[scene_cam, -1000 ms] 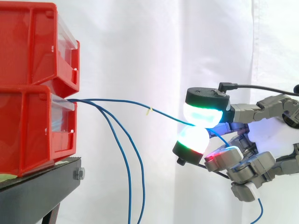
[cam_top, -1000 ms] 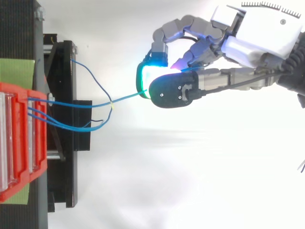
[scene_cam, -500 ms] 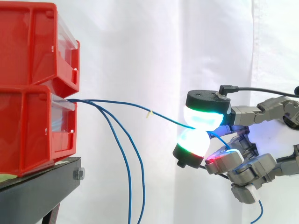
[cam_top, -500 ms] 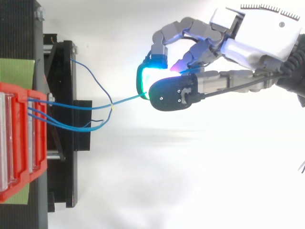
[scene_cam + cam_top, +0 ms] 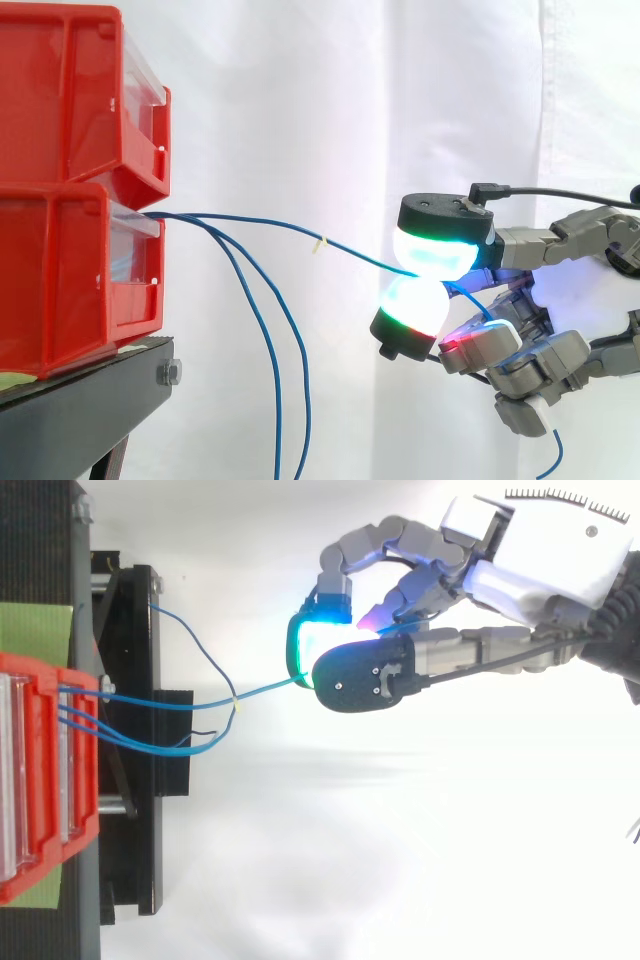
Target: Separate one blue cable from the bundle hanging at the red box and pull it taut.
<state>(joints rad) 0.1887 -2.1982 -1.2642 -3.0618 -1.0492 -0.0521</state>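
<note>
The multi-fingered robot hand (image 5: 440, 215) pinches one thin blue cable (image 5: 268, 689) between two glowing white-green fingertip pads (image 5: 415, 295), well out from the front edge of the lower red plastic bin (image 5: 70, 280) on the black metal stand (image 5: 90, 400). The cable leaves the bin's front lip with a mild upward arch. It looks light, limp and probably slick, so a firm pinch beyond its small yellowish marker (image 5: 320, 240) suits. Two other blue cables (image 5: 277, 380) hang down. No writing is legible.

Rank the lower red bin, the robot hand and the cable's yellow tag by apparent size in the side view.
1-2. lower red bin and robot hand: about alike, both cropped, unranked.
3. yellow tag on the pinched blue cable: smallest.
</note>
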